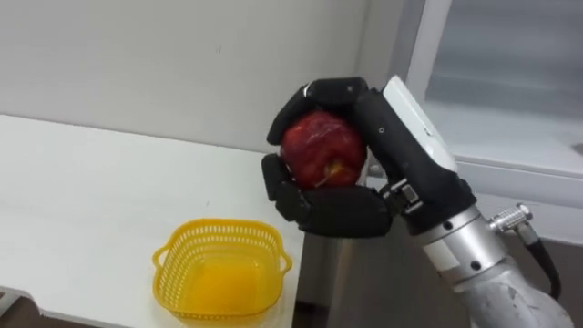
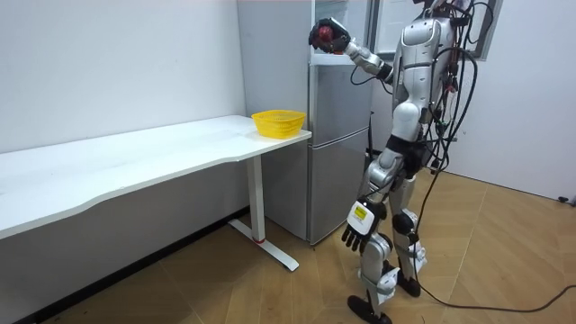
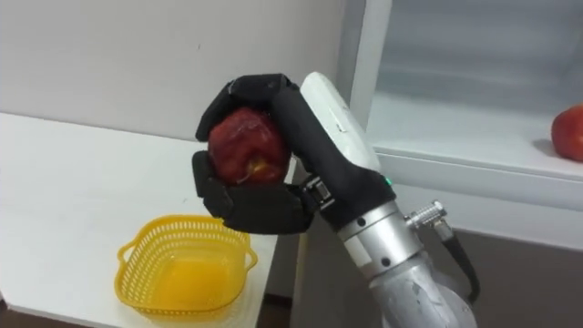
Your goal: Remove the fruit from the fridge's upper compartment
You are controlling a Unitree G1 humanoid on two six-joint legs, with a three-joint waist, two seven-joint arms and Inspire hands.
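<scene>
A red apple [image 1: 321,148] sits in my right hand [image 1: 339,211], whose fingers and thumb are curled round it. The hand holds it up in the air, above and just right of a yellow basket [image 1: 219,226]. The basket stands empty at the right end of the white table [image 1: 82,182]. In the room view the apple [image 2: 326,34] is held high in front of the open upper fridge [image 2: 337,135]. Another red apple [image 3: 569,132] lies on the white fridge shelf [image 3: 455,128]. My left hand [image 2: 354,238] hangs by my side with relaxed fingers.
I stand facing the grey fridge, with the long white table [image 2: 135,162] running off to the room view's left. The table's right edge [image 1: 290,273] lies close under my raised hand. A plain wall [image 1: 182,55] stands behind the table.
</scene>
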